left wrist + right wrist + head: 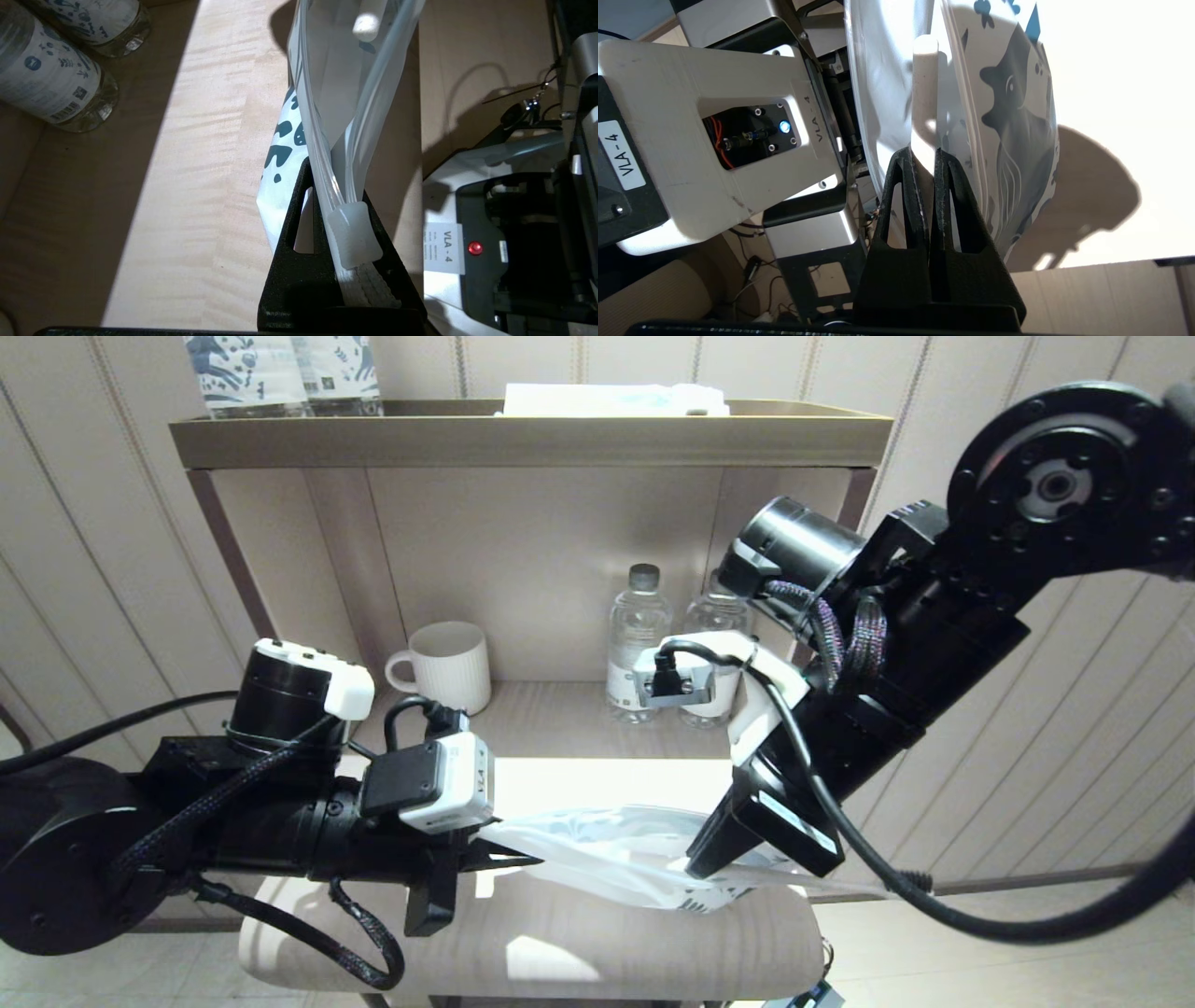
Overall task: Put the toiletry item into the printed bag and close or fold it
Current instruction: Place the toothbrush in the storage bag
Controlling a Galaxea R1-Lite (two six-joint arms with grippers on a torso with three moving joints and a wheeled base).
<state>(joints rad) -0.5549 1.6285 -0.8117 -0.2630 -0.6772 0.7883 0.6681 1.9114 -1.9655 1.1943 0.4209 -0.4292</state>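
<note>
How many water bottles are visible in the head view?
4: two clear bottles side by side inside the shelf, two patterned bottles on top at left. Others may be hidden.

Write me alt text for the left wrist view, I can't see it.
The left gripper's black fingers are shut on the zip-slider edge of a frosted translucent plastic pouch with dark teal prints, held above a light wooden shelf. A white stick end shows through the pouch; two printed-label water bottles stand nearby.
</note>
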